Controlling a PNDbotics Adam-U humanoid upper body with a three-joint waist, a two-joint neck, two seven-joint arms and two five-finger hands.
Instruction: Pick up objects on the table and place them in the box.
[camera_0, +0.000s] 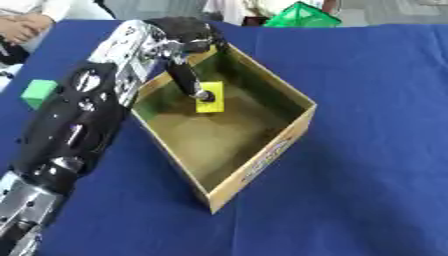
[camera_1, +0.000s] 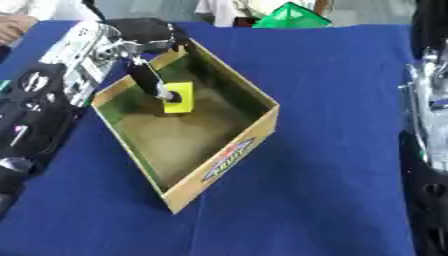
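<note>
A cardboard box (camera_0: 262, 160) stands open in the middle of the blue table. My left hand (camera_0: 184, 30) hangs over its far corner and reaches down inside. Its fingers (camera_0: 188, 80) pinch a yellow block (camera_0: 212, 101), which stands upright low in the back of the box. A green block (camera_0: 38, 92) lies on the cloth left of my left arm. My right arm runs up the right edge of the right eye view; the dark right hand (camera_1: 430, 27) is cut off by that edge.
A green pyramid-shaped object (camera_1: 293, 16) stands at the table's far edge. A person's hands (camera_0: 22, 27) rest at the far left corner. Blue cloth (camera_0: 376, 100) stretches right of and in front of the box.
</note>
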